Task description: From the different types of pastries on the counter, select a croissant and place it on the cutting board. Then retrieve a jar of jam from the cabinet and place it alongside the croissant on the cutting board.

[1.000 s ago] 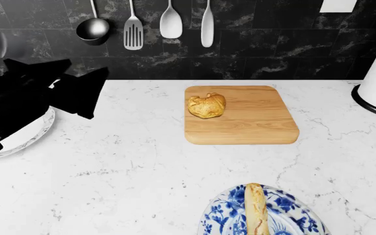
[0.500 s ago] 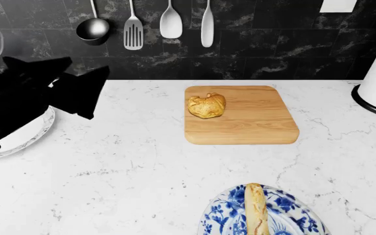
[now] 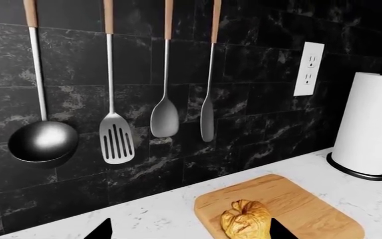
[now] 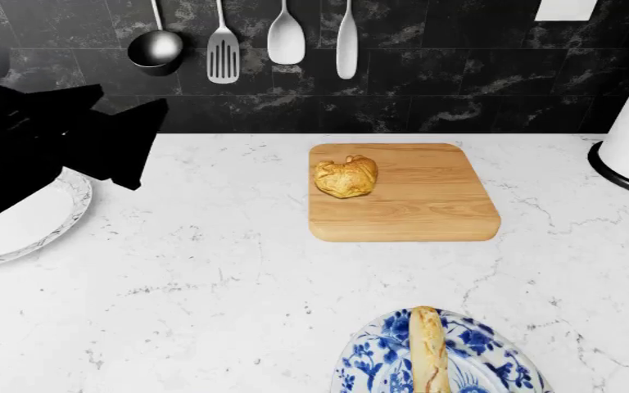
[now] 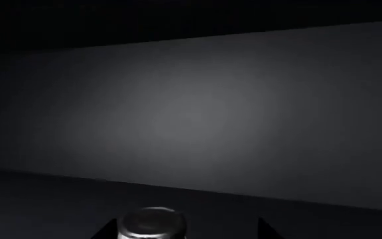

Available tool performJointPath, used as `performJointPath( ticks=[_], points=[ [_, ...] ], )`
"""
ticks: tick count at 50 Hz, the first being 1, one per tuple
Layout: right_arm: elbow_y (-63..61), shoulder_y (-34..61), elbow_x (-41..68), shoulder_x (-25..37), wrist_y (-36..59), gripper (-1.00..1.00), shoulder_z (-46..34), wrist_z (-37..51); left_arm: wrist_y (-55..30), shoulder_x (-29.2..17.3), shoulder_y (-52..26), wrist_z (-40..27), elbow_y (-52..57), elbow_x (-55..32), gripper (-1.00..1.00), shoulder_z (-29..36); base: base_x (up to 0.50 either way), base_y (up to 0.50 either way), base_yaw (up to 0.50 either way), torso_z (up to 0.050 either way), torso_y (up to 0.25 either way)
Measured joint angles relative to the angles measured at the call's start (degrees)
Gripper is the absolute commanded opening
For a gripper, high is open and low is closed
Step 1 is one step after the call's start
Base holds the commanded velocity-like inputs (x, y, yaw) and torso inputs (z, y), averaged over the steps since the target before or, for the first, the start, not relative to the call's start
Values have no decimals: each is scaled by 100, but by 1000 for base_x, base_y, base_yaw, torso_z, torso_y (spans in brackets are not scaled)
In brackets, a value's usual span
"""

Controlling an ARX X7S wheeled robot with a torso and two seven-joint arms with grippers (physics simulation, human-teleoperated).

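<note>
Black marble tiles back my left wrist view: the croissant [image 3: 245, 225] sits on the cutting board [image 3: 310, 209], my left claw [image 3: 185, 234] spread and empty. Head view agrees. Right wrist view: a dim cabinet, a jar-like lid [image 5: 151, 223] between my right claw's parted tips [image 5: 184, 230], not yet held.

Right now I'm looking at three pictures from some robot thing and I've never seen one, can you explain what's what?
It is a simulated two-armed robot at a kitchen counter. One picture looks down from its head; the other two come from cameras near each gripper.

From the head you see a croissant lying on a wooden cutting board, a long loaf on a blue patterned plate, and a white plate partly under the black left gripper, which is open and holds nothing.

The left wrist picture shows the same croissant, plus utensils hanging on the dark wall.

The right wrist picture is dark, showing only a jar lid between its fingertips.
</note>
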Motion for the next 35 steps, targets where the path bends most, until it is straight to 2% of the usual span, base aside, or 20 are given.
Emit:
performJointPath(
  ticks=[14, 35],
  points=[
    [270, 1, -47, -49, 20, 100, -28, -65, 26, -43, 42, -4, -3, -26, 100, -35, 0, 0, 0, 0, 0],
    [841, 1, 542, -71, -360, 100, -80, 121, 91, -110, 167, 16, -1, -54, 100, -104, 0, 0, 0, 0, 0]
  ],
)
